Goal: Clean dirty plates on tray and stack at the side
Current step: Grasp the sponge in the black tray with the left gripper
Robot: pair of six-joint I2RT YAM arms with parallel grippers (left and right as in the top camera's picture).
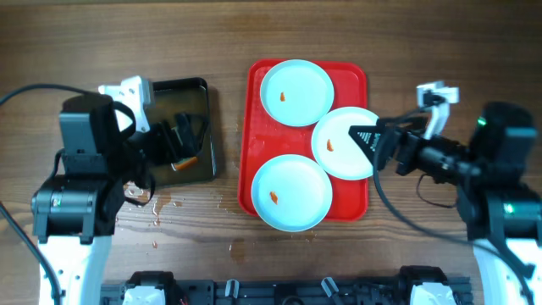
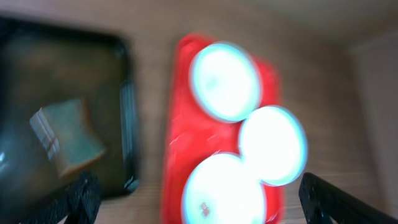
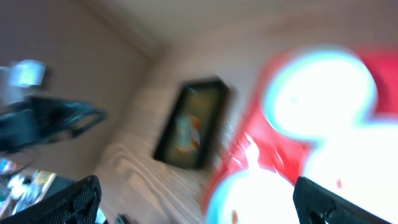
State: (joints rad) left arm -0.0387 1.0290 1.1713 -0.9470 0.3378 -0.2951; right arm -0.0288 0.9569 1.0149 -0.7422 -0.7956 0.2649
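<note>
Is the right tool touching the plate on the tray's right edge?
No: overhead, the right tool overlaps that plate, but is well above it; wrist view blurred.

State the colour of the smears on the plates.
Orange-red; each of the plates has a small smear near its centre. Clearest in the overhead view.

Three plates (image 1: 296,91) crowd the red tray (image 1: 254,135), touching one another, leaving only red corners and the left middle bare. A narrow strip of wooden surface (image 1: 229,127) runs between it and the black tray (image 1: 210,119), which the left arm (image 1: 85,135) overhangs.
</note>
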